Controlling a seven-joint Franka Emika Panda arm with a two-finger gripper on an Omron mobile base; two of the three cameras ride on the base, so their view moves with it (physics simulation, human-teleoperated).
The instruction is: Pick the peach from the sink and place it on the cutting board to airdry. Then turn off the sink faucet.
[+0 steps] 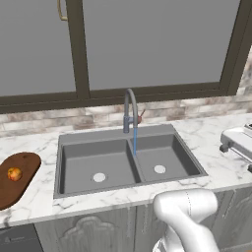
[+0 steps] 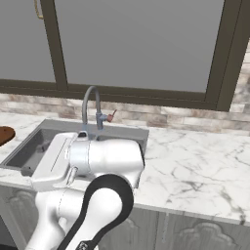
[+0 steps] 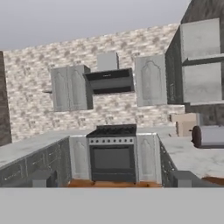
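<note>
I see the grey double-basin sink (image 1: 129,165) set in white marble, each basin holding nothing but its white round drain, with a thin blue stream of water (image 1: 135,142) falling from the tall grey gooseneck faucet (image 1: 130,110) at its twelve o'clock edge. The small round orange-red peach (image 1: 14,173) with its yellowish patch sits on the dark reddish-brown wooden cutting board (image 1: 19,177), at nine o'clock from the sink. The board's long axis runs toward about one o'clock. The faucet's small reddish lever (image 1: 140,117) juts toward three o'clock. My claw's (image 3: 111,180) dark fingertips (image 3: 41,178) stand spread fully wide, holding nothing, facing a black oven (image 3: 112,153) across the kitchen.
</note>
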